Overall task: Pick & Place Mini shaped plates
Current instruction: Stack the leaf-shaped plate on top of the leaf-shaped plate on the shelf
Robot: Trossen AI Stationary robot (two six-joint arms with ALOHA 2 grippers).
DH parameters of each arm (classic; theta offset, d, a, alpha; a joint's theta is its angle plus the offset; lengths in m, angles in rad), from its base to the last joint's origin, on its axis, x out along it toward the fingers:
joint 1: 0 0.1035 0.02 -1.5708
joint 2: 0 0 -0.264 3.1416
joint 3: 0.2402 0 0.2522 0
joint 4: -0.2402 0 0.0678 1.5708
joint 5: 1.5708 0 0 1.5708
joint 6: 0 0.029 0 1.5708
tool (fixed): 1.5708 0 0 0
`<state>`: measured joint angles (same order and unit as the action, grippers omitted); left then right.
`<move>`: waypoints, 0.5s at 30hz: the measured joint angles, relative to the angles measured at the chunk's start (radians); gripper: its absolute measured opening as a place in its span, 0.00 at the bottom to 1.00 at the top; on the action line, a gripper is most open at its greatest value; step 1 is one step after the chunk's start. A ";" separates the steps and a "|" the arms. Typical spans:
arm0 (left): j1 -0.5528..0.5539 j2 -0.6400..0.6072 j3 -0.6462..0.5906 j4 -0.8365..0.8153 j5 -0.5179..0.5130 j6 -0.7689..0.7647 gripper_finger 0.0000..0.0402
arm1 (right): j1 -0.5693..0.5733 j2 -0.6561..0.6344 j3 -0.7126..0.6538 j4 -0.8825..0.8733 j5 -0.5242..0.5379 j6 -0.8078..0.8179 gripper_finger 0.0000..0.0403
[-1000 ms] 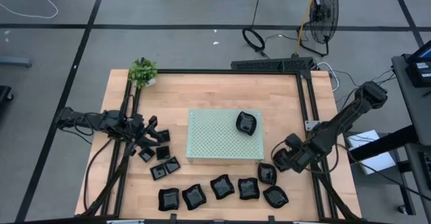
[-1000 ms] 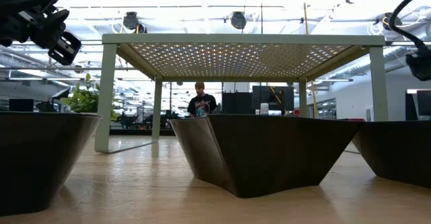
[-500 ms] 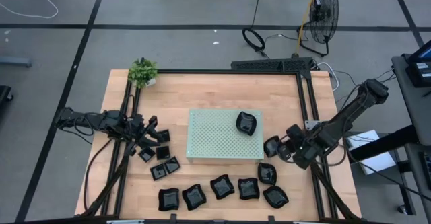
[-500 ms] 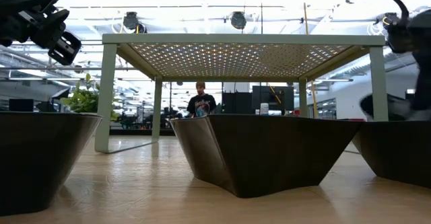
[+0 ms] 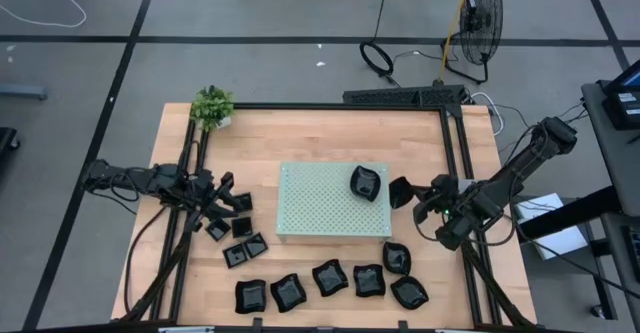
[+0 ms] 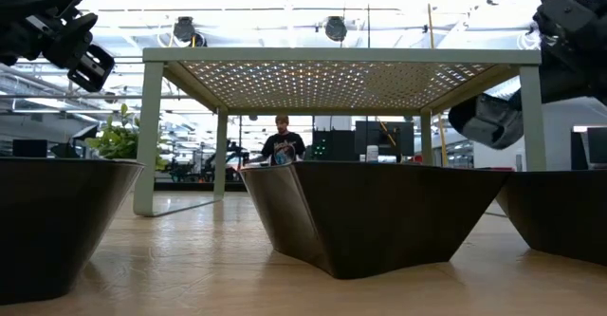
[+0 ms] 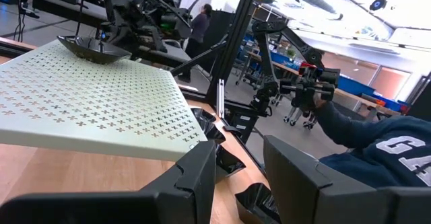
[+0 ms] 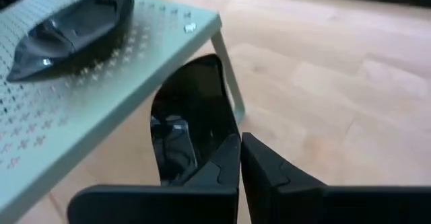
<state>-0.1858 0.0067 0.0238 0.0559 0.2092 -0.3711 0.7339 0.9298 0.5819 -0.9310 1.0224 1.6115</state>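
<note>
High view shows the right gripper [image 5: 418, 197] has moved up from the lower right of the frame, beside the row of plates [image 5: 330, 278], to the right edge of the green perforated board [image 5: 318, 205]. Its fingers are pressed together on the rim of a black mini plate [image 5: 400, 191], held off the table, so delivery onto the board seems near. One plate [image 5: 366, 182] already lies there. At centre left the left gripper [image 5: 222, 205] hovers half spread over the small square plates [image 5: 240, 235], holding nothing.

Legible text: partial white lettering "GA" on a person's dark blue sleeve [image 7: 384, 153]; nothing else can be read.
</note>
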 joint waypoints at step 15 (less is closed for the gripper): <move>0.000 0.000 0.000 0.000 0.000 0.000 0.32 | -0.124 0.000 0.000 -0.086 0.024 -0.031 0.00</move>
<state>-0.1857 0.0065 0.0238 0.0558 0.2092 -0.3711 0.6095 0.9298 0.5819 -1.0171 1.0467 1.5808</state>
